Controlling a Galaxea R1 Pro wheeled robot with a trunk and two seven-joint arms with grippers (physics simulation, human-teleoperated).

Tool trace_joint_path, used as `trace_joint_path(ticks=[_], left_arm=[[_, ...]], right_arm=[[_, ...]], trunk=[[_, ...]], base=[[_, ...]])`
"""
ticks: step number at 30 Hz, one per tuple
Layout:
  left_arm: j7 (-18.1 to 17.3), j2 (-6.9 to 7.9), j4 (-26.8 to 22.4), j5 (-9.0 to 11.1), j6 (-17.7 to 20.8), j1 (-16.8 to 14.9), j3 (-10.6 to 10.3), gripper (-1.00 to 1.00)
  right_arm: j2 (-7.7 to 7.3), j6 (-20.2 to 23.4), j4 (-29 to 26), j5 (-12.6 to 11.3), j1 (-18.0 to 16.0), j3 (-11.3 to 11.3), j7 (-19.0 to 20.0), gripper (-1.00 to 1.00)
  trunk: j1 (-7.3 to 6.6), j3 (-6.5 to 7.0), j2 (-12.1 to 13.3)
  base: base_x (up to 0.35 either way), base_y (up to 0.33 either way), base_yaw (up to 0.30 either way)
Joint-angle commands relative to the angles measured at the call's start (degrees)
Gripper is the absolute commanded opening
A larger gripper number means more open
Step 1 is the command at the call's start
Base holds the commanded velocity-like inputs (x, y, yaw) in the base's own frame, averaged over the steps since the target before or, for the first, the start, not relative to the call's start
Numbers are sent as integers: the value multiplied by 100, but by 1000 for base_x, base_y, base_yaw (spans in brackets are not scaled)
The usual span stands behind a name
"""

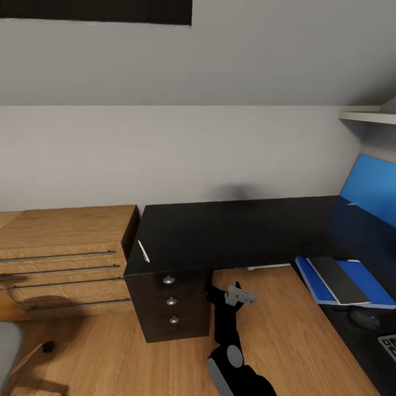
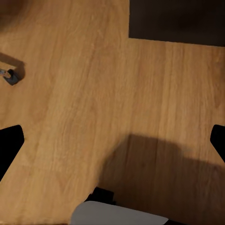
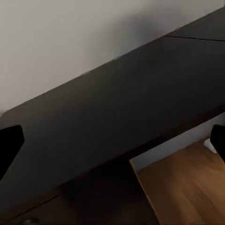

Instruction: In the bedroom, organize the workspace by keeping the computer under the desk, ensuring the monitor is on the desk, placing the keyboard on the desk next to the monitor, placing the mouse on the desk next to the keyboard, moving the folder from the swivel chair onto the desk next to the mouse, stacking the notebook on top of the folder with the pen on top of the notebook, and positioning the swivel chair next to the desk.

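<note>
The glossy black L-shaped desk (image 1: 220,231) fills the middle, its dark drawer unit (image 1: 170,308) at the left end. The white pen (image 1: 143,251) lies on the desk's left edge above the drawers. On the right wing the dark grey notebook (image 1: 336,278) rests on the blue folder (image 1: 367,280), with the mouse (image 1: 364,318) and a corner of the keyboard (image 1: 389,346) nearer me. My right gripper (image 3: 112,140) is open, facing the desk (image 3: 108,117) beside the drawers. My left gripper (image 2: 112,145) is open over bare floor. The swivel chair (image 1: 8,346) peeks in at lower left. The monitor is out of view.
A low light-wood cabinet (image 1: 66,258) stands left of the drawer unit. A blue wall panel (image 1: 374,190) and a white shelf (image 1: 366,116) are at the right. A pale sliver (image 1: 268,268) shows under the desk edge; I cannot tell what it is. A chair caster (image 2: 9,75) sits on the wood floor (image 2: 93,93).
</note>
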Motion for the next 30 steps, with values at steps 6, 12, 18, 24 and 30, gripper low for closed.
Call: trace_joint_path(ticks=[6, 12, 18, 24, 30], left_arm=[[32, 8, -6, 60, -31, -2, -33, 100], [32, 8, -6, 60, -31, -2, -29, 100], [32, 12, -6, 60, -31, -2, -31, 100], [32, 17, -6, 60, -31, -2, -29, 100], [32, 32, -6, 54, -31, -2, -25, 100]], right_arm=[[0, -226, 38, 9, -5, 29, -42, 100], [0, -205, 366, 496, -12, 84, -31, 100], [0, -42, 566, 827, -13, 123, -40, 100], [0, -2, 683, 842, -13, 133, -43, 100], [0, 765, 672, 834, -13, 134, -7, 100]], trunk=[[0, -4, -3], [0, -15, -3], [0, -43, -3], [0, -71, -3], [0, -77, -3]], base=[[0, 0, 288], [0, 0, 212], [0, 0, 172], [0, 0, 210], [19, 0, 40]])
